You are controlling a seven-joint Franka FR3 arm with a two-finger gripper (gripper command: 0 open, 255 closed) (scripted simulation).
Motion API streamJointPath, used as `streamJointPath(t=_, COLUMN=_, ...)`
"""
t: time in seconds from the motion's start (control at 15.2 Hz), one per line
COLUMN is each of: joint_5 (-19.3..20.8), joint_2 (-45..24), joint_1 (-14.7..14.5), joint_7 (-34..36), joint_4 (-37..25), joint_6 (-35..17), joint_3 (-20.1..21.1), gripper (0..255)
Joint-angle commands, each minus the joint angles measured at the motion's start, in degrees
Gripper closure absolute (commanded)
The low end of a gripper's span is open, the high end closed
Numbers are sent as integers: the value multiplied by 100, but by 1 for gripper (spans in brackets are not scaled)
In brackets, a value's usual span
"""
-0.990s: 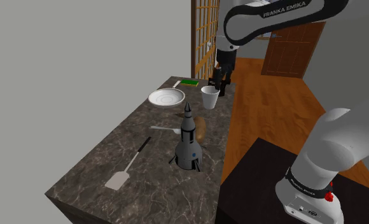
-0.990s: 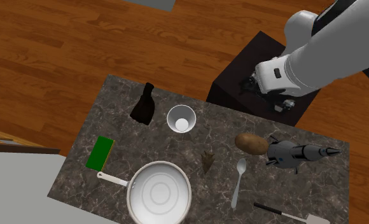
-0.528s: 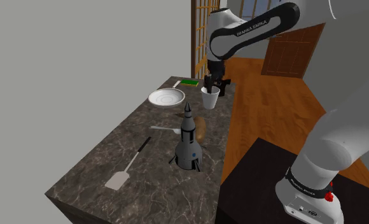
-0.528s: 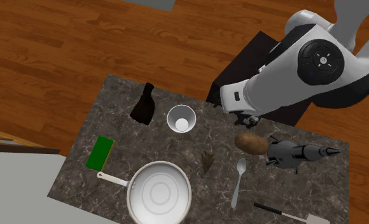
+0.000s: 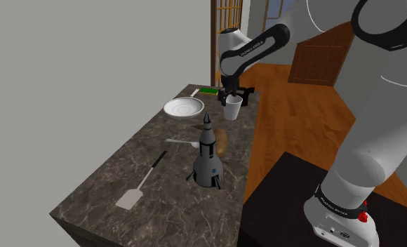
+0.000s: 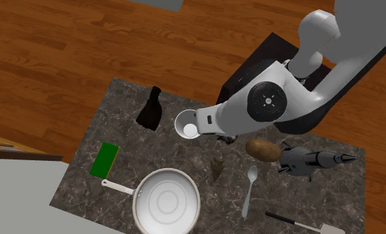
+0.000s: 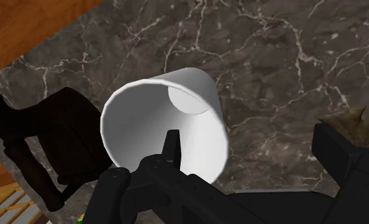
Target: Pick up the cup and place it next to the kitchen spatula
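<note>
The white cup (image 5: 231, 107) stands upright near the counter's floor-side edge, at the far end from the stand; I see its open mouth from above (image 6: 187, 124). My gripper (image 5: 229, 95) hangs directly over its rim. In the wrist view the gripper (image 7: 250, 141) is open: one black finger (image 7: 170, 147) dips into the cup (image 7: 177, 108), the other finger (image 7: 340, 153) stands outside its wall. Neither touches it. The spatula (image 5: 142, 181), with a black handle and grey blade, lies at the counter's near end (image 6: 305, 224).
On the dark marble counter (image 5: 125, 168) stand a grey rocket model (image 5: 208, 156), a potato (image 6: 263, 149), a spoon (image 6: 249, 189), a white pan (image 6: 166, 201) and a green sponge (image 6: 105, 159). A black object (image 7: 49, 140) lies right beside the cup, a dry leaf (image 6: 217, 168) nearby.
The arm has swung in from the floor side and come down over the cup. The fingers now straddle its rim. The cup has not moved.
</note>
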State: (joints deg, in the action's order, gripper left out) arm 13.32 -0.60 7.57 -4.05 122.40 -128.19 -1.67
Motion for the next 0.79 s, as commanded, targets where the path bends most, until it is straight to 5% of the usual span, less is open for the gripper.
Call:
streamJointPath(t=0.0, joint_5=85, joint_2=-435, joint_1=40, joint_7=12, joint_4=-317, joint_6=-149, joint_3=-41, gripper=0)
streamJointPath(t=0.73, joint_5=161, joint_2=-793, joint_1=91, joint_7=58, joint_4=-168, joint_6=-662, joint_3=-96, gripper=0)
